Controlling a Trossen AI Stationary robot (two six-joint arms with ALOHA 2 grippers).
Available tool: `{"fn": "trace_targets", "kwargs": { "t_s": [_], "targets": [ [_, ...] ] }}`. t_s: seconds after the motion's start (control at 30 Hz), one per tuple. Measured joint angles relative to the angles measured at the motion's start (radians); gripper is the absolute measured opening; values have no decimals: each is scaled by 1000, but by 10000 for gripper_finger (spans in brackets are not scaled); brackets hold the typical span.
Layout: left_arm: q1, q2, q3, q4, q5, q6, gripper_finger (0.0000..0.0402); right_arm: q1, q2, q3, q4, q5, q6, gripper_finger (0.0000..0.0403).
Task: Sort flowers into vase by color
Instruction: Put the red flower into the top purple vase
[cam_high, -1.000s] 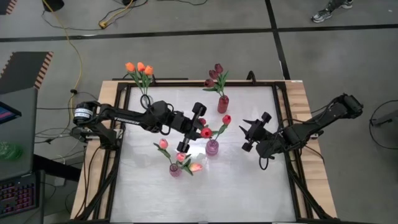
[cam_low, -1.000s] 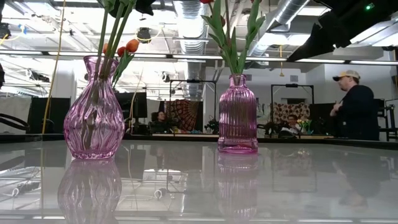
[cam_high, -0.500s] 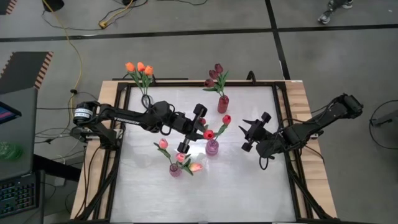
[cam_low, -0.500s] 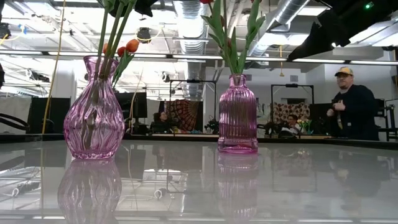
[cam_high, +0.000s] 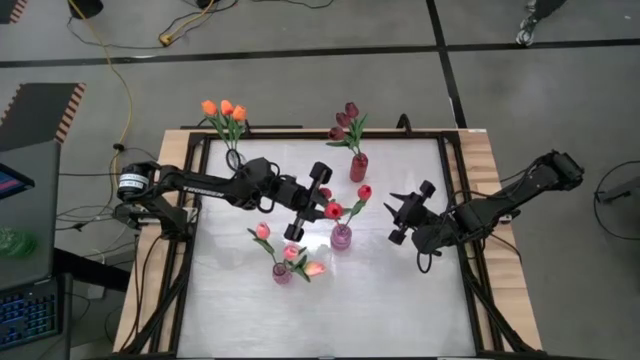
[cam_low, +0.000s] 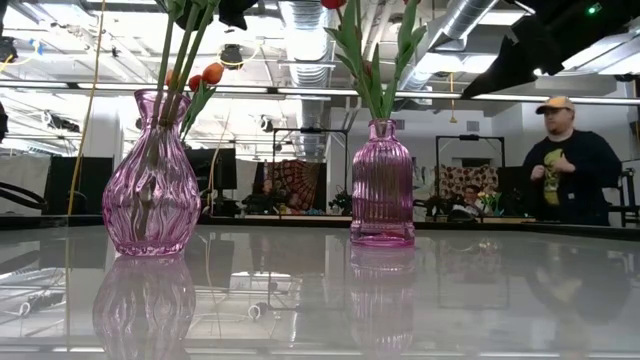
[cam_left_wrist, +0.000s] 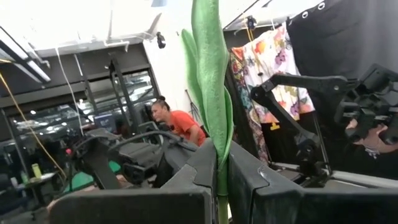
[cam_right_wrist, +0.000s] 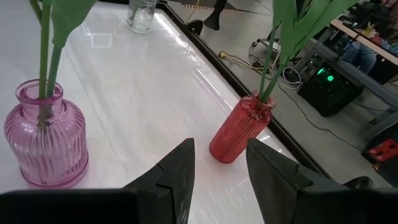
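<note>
My left gripper (cam_high: 309, 203) is clamped on a red tulip (cam_high: 332, 211) stem over the table's middle.
Orange tulips (cam_high: 224, 108) sit far left, pink ones (cam_high: 290, 253) near centre, maroon ones (cam_high: 345, 120) far centre; my right gripper (cam_high: 401, 216) hovers right of the ribbed pink vase (cam_high: 341, 237), fingers apart, empty.

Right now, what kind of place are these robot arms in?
Probably a robotics lab or workshop: exposed ceiling ducts, loose floor cables, and a person standing behind the table.
</note>
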Motion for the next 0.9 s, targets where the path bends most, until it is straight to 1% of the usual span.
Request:
{"fn": "trace_targets", "kwargs": {
  "t_s": [0.2, 0.43, 0.63, 0.77, 0.9],
  "targets": [
    [18, 0, 0, 4, 7, -7, 4, 0, 0, 0, -2, -7, 0, 170],
    [53, 0, 0, 36, 69, -86, 4, 0, 0, 0, -3, -8, -2, 170],
    [72, 1, -6, 39, 88, -112, 2, 0, 0, 0, -3, -8, -2, 170],
    [76, -22, -66, 100, 91, -126, 1, 0, 0, 0, -3, -8, -2, 170],
    [83, -75, -162, 203, 36, -129, 1, 0, 0, 0, -2, -9, -2, 169]
  ]
}}
